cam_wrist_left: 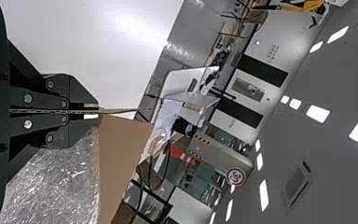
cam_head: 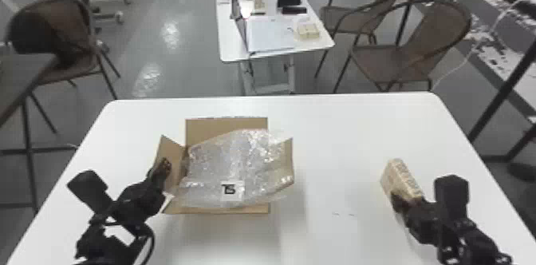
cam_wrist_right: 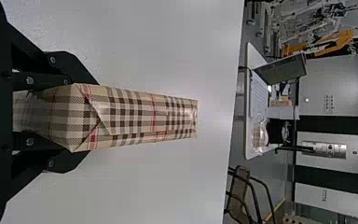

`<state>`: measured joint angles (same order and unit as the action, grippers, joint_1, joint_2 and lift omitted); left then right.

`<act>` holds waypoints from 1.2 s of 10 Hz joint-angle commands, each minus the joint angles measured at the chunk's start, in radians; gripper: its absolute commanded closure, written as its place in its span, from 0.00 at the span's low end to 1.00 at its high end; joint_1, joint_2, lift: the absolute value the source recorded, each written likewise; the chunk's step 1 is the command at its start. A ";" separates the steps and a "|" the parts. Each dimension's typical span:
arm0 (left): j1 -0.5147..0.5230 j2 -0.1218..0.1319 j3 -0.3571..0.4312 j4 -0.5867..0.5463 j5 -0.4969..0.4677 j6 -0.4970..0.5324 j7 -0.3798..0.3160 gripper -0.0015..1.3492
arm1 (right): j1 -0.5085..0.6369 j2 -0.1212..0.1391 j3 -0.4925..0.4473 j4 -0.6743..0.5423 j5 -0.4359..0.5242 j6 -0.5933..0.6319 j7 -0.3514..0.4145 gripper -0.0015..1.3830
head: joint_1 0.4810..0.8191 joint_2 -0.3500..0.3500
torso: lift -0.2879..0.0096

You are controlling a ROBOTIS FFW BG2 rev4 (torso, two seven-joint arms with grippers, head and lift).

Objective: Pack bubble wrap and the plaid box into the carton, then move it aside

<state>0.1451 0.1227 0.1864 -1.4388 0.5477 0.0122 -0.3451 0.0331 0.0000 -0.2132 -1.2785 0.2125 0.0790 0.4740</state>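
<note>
Plaid-wrapped and gripped by the right gripper (cam_wrist_right: 86, 116), the box (cam_wrist_right: 140, 114) points far-left, right of the carton (cam_head: 225, 126); the left gripper (cam_wrist_left: 97, 111) pinches its left flap (cam_wrist_left: 121, 158).

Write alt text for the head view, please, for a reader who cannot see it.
An open cardboard carton, with bubble wrap spread across its opening, sits on a white table. The robot's left tool grips the carton's left flap, while its right tool holds the plaid box off to the right.
</note>
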 commanded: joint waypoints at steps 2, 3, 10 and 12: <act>0.001 0.000 -0.001 0.001 0.003 0.000 0.000 0.90 | 0.068 0.001 0.081 -0.237 -0.090 0.022 0.000 0.67 | 0.63 0.61 | 0.88; -0.001 0.000 -0.001 0.001 0.003 -0.001 0.000 0.90 | 0.087 0.001 0.117 -0.354 -0.107 0.054 0.000 0.67 | 0.63 0.64 | 0.88; -0.025 0.000 -0.015 0.020 0.000 0.003 0.000 0.90 | -0.107 -0.012 0.394 -0.456 -0.407 0.400 0.199 0.67 | 0.63 0.92 | 0.88; -0.030 0.000 -0.022 0.021 0.000 0.003 0.000 0.90 | -0.165 -0.002 0.422 -0.378 -0.438 0.475 0.268 0.67 | 0.63 0.97 | 0.88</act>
<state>0.1163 0.1227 0.1667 -1.4178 0.5476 0.0153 -0.3452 -0.1157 -0.0057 0.2021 -1.6798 -0.2206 0.5349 0.7417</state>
